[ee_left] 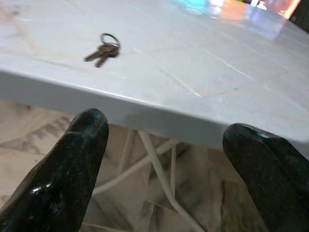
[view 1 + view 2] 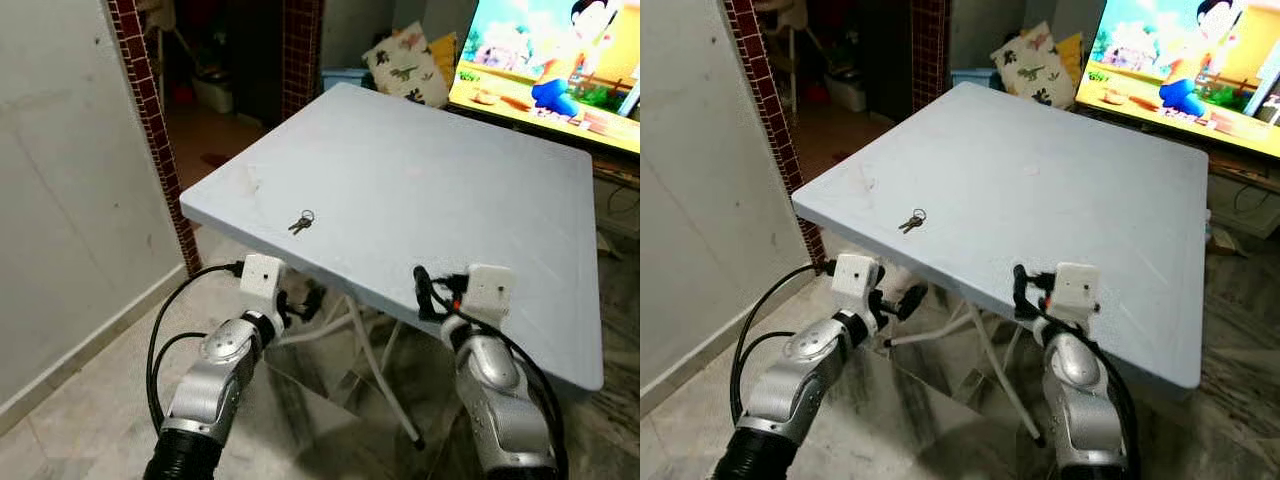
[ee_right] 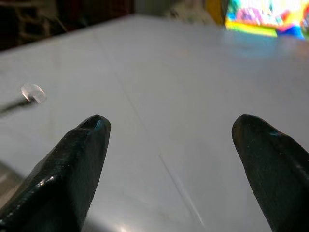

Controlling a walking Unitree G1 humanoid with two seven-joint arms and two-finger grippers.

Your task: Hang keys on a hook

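Note:
A small bunch of keys [image 2: 301, 221] on a ring lies flat on the pale grey table [image 2: 420, 170], close to its near left edge. My left gripper [image 2: 300, 302] is held just in front of that edge, near the keys, and is open with nothing between its fingers [image 1: 82, 140]. The left wrist view looks over the edge at the keys [image 1: 103, 50]. My right gripper [image 2: 430, 290] is open at the front edge, further right, a little above the tabletop. Its wrist view has the keys [image 3: 26, 94] blurred off to one side.
White folding legs [image 2: 360, 340] stand under the table. A grey wall [image 2: 60, 180] and a red brick pillar [image 2: 150, 110] close off the left. A lit television [image 2: 550, 60] stands behind the table on the right, with a patterned cushion [image 2: 405, 62] beside it.

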